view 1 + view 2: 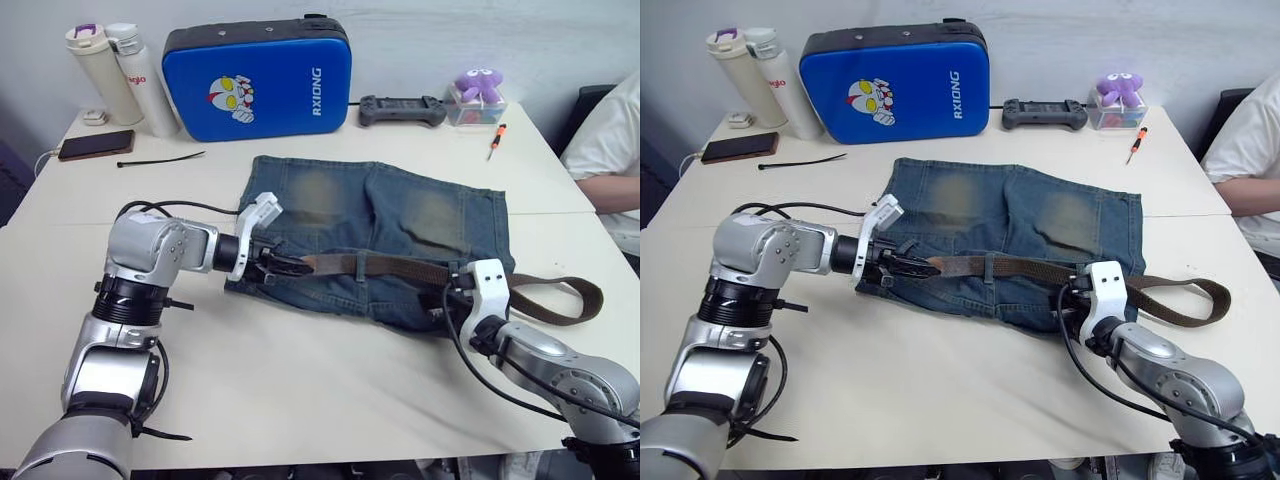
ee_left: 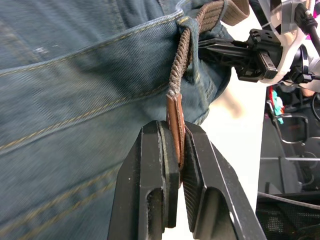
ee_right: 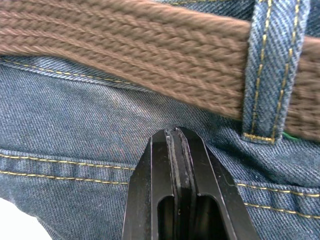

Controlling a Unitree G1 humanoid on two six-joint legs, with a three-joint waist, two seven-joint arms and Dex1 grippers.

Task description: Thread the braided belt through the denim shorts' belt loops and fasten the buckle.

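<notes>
Left wrist view: left pincer [image 2: 176,165] clamps braided belt [image 2: 181,65] tan leather tip.

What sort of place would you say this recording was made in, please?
Probably an office or lab workroom: pale tables pushed together against a plain wall, cluttered with a phone, a game controller and a screwdriver, and a person seated alongside.
</notes>
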